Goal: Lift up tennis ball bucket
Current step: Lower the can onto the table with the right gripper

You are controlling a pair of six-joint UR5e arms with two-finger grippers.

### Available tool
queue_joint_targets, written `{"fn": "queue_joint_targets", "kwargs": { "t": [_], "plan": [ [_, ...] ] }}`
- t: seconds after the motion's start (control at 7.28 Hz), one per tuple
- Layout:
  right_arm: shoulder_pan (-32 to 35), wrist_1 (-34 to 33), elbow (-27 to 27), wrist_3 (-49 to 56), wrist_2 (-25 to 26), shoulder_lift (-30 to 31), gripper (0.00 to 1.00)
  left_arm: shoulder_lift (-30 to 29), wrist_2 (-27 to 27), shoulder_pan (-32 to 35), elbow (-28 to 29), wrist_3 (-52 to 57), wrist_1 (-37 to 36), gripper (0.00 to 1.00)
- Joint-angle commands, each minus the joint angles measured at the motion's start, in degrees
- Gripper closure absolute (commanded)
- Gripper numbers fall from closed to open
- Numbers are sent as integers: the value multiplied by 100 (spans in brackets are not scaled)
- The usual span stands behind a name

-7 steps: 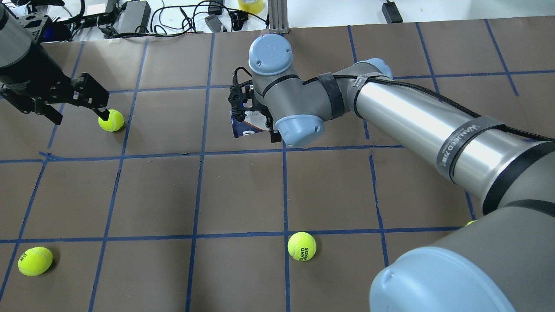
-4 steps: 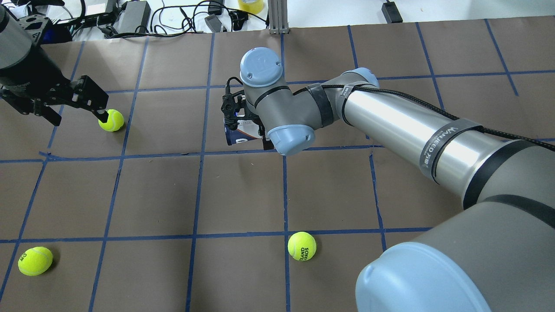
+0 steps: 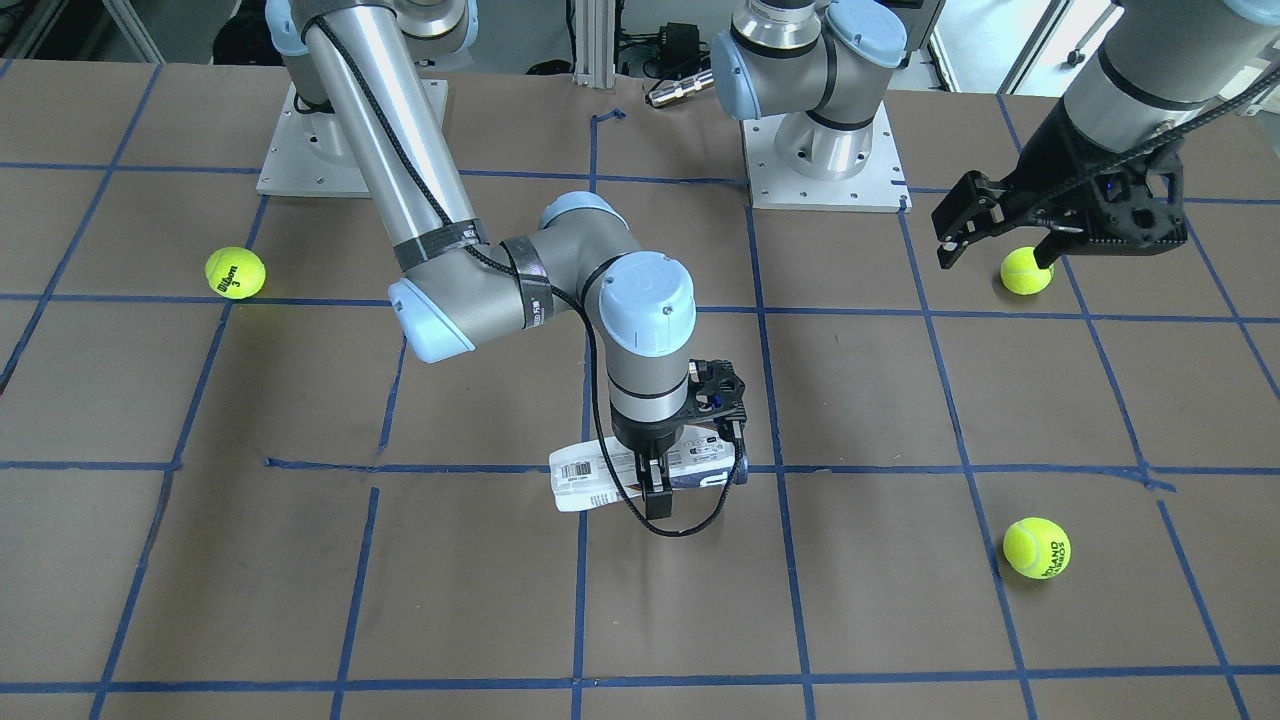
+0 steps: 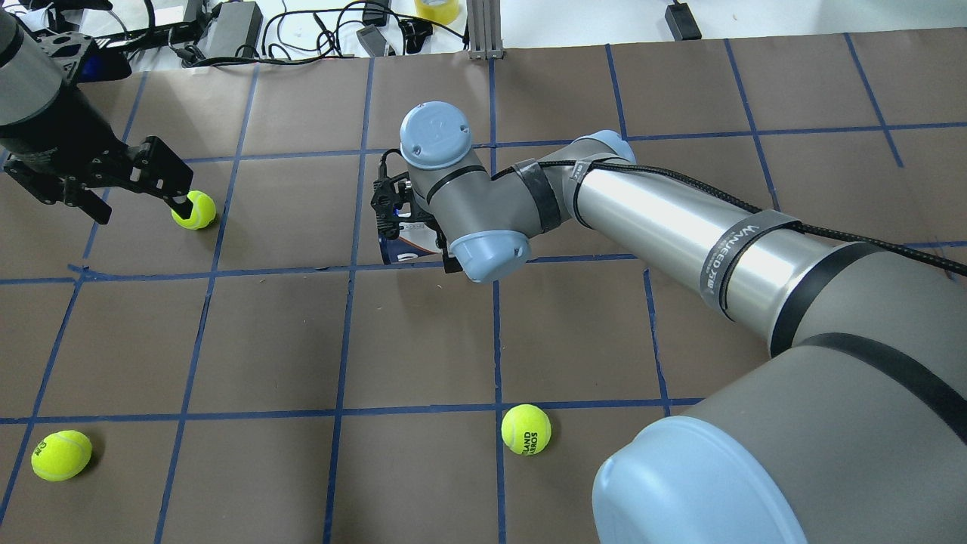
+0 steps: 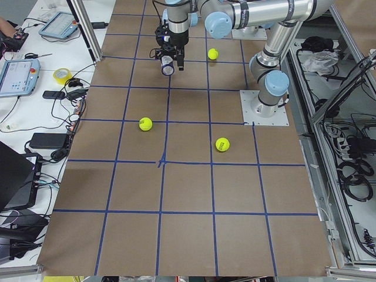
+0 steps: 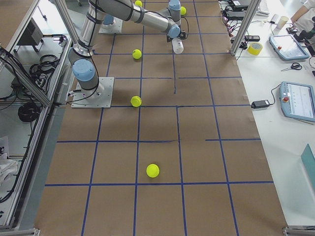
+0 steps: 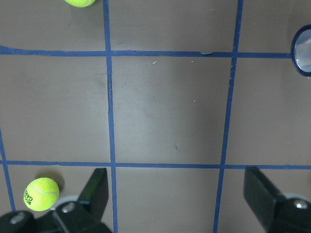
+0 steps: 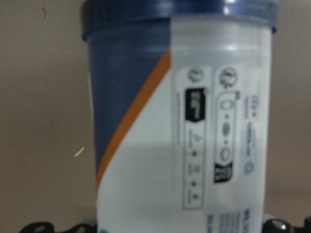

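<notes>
The tennis ball bucket (image 3: 585, 480) is a white can with a navy rim. It lies on its side in my right gripper (image 3: 652, 478), which is shut across its middle, low over the brown table. In the overhead view only its navy end (image 4: 399, 249) shows under the wrist. The right wrist view shows the can's wall (image 8: 194, 136) filling the frame. My left gripper (image 4: 140, 204) is open and empty at the far left, one finger beside a tennis ball (image 4: 193, 209). It also shows in the left wrist view (image 7: 177, 194).
Two more tennis balls lie near the robot's side (image 4: 526, 429) (image 4: 60, 455). Cables and devices (image 4: 227, 23) lie beyond the table's far edge. Blue tape lines (image 4: 347, 272) grid the table.
My right arm has carried the can to the left and a little nearer the robot. The left gripper has hardly moved and stays open by its ball.
</notes>
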State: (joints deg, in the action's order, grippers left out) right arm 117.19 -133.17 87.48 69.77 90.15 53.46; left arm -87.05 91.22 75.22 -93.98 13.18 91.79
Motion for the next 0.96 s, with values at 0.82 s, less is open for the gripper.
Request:
{"fn": "queue_joint_targets", "kwargs": {
  "t": [0.82],
  "plan": [
    [58, -279, 77, -95, -6, -178, 25, -5, 1, 28, -77, 0, 6, 0]
  ]
}}
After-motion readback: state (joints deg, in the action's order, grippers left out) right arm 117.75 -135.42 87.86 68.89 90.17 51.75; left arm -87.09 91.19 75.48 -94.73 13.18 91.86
